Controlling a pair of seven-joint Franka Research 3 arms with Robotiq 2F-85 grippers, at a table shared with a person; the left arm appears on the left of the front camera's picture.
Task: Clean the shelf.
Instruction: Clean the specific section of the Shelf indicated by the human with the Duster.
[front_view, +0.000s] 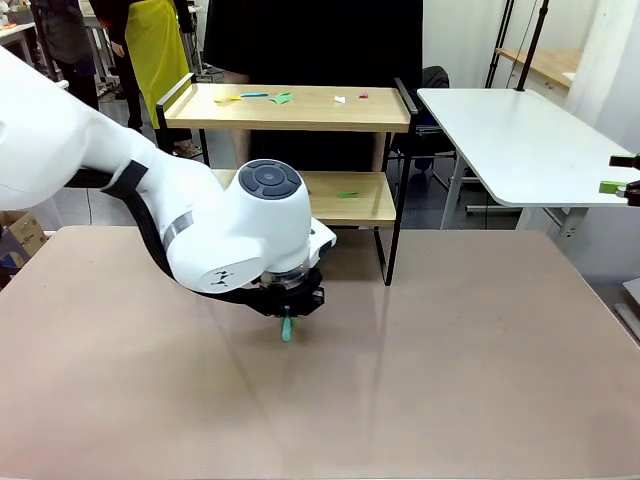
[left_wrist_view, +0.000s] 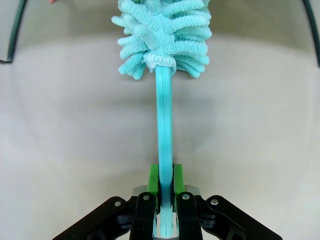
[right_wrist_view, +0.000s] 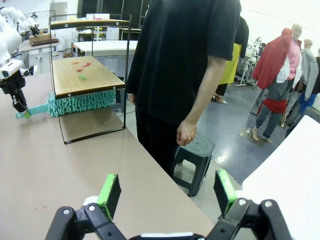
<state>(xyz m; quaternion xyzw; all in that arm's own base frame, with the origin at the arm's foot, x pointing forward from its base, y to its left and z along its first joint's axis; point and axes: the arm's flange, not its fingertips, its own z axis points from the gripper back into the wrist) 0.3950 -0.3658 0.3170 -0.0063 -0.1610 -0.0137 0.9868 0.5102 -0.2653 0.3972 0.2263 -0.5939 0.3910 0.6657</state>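
The shelf (front_view: 300, 108) stands at the table's far side, with several small coloured scraps (front_view: 283, 98) on its top board and a green scrap (front_view: 347, 194) on the lower one. My left gripper (left_wrist_view: 165, 176) is shut on the teal handle (left_wrist_view: 164, 130) of a fluffy teal duster (left_wrist_view: 162, 35). It hangs low over the table in front of the shelf (right_wrist_view: 85, 77). The duster head (right_wrist_view: 82, 102) reaches in under the lower board, between the black legs. My right gripper (right_wrist_view: 167, 192) is open and holds nothing, off the table's right side.
A person in a black shirt (right_wrist_view: 180, 60) stands close behind the shelf, one hand (right_wrist_view: 186, 134) hanging down. A dark stool (right_wrist_view: 195, 150) is beside them. A white table (front_view: 520, 140) stands at the right. The beige tabletop (front_view: 450, 380) is bare.
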